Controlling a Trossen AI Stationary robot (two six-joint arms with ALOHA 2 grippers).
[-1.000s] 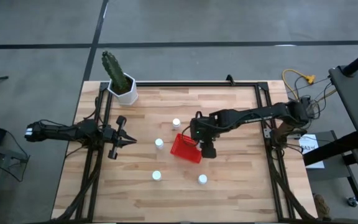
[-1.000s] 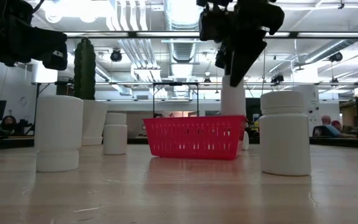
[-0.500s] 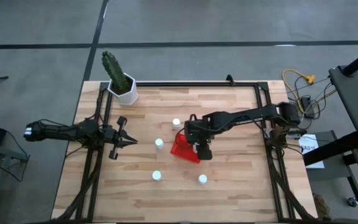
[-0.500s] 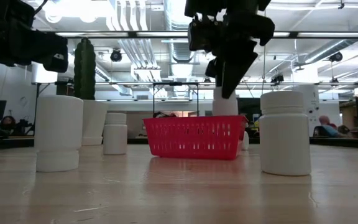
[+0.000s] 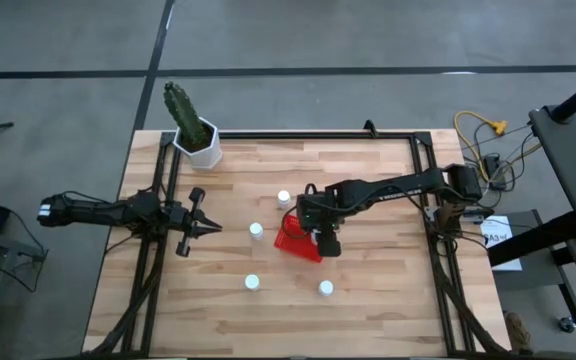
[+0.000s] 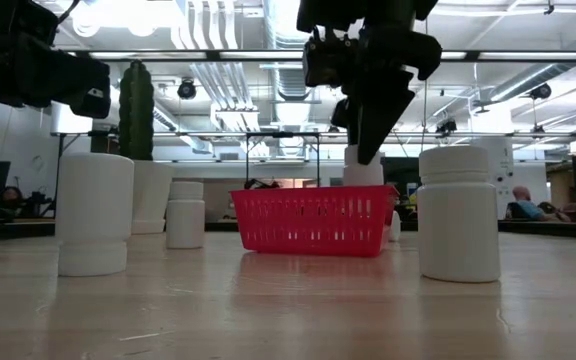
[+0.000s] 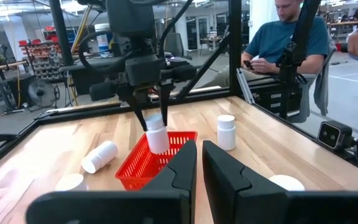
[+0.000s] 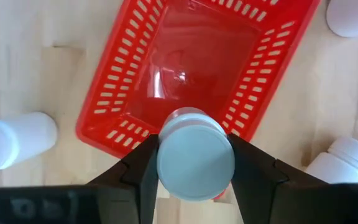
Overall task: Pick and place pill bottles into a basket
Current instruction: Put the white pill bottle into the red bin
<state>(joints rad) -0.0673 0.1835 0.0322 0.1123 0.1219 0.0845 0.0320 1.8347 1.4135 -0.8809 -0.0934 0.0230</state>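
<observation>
The right gripper (image 8: 194, 163) was clamped on a white pill bottle (image 8: 195, 155), fingers pressing either side of its cap, and it hung just over the red basket (image 8: 185, 74), above the basket's wall nearest the table's right edge. In the high view that held bottle was hidden under the gripper's dark body (image 5: 323, 235), and part of the basket (image 5: 294, 238) was covered too. The basket's floor showed bare red through the wrist camera. No label or writing could be read on any bottle; the white tag at the table's right edge (image 5: 496, 236) carried print too small to make out.

The right arm stretched in from the table's right edge toward the middle, wrist bent down, the bottle (image 7: 156, 135) hanging tilted over the basket (image 7: 151, 160) as the left wrist view showed. From the low view the bottle (image 6: 364, 168) was half lost behind the basket's wall (image 6: 313, 220).

Four bottles stood loose on the wood around the basket (image 5: 284, 198), (image 5: 256, 231), (image 5: 252, 283), (image 5: 325, 289). The left wrist view showed a fifth lying on its side (image 7: 99, 156).

The left gripper (image 5: 208, 228) waited near the table's left edge, fingers pinched together on nothing. The cactus pot (image 5: 203, 143) sat at the far left corner. A seated person (image 7: 284, 38) showed beyond the table, cropped at the frame.
</observation>
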